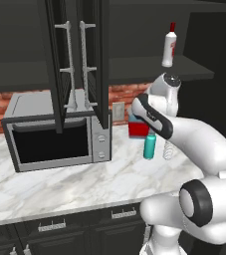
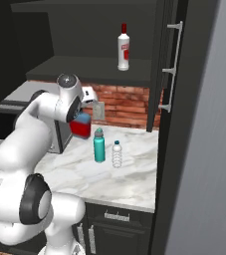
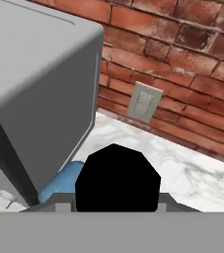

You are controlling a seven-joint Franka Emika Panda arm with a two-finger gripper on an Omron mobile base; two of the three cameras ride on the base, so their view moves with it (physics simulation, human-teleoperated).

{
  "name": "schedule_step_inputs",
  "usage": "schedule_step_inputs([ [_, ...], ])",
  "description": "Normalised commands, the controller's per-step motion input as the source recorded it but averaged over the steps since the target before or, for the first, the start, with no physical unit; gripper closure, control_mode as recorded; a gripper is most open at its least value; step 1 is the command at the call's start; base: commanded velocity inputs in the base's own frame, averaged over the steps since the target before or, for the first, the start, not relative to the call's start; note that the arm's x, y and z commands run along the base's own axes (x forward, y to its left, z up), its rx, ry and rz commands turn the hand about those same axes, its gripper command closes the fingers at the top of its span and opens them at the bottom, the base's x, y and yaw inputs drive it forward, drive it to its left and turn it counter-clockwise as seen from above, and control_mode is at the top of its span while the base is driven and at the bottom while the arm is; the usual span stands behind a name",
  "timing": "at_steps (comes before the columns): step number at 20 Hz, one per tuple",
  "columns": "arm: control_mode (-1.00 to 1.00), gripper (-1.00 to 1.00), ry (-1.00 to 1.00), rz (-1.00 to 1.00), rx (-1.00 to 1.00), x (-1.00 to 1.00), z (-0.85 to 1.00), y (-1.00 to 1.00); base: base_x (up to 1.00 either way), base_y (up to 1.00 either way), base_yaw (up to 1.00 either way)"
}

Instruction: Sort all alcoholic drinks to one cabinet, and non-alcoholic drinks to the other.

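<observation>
though beside the microwave (image 3: 39,94), blue bottle (image 2: 81,125) gripped

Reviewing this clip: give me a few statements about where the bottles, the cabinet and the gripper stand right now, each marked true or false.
1. The white bottle stands on the cabinet shelf. True.
2. The teal bottle lies on its side. False: it stands upright on the counter.
3. The clear bottle stands just beside the teal one. True.
4. The blue bottle is on the shelf. False: it is down at the counter, by the microwave.
5. The gripper is shut on the blue bottle's black cap. True.
</observation>
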Motion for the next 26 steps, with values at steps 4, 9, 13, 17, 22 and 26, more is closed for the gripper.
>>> schedule_step_inputs([
  [4,-1.00,1.00,0.00,-0.02,0.00,-0.35,0.41,0.00,0.00,0.00,0.00],
  [9,-1.00,1.00,0.00,-0.03,0.00,-0.39,0.35,0.00,0.00,0.00,0.00],
  [13,-1.00,1.00,0.00,-0.04,0.00,-0.41,0.35,0.00,0.00,0.00,0.00],
  [17,-1.00,1.00,-0.01,-0.05,0.00,-0.36,0.38,0.00,0.00,0.00,0.00],
  [22,-1.00,1.00,-0.02,-0.05,0.00,-0.28,0.38,0.00,0.00,0.00,0.00],
  [26,-1.00,1.00,-0.03,-0.05,0.00,-0.18,0.42,0.00,0.00,0.00,0.00],
])
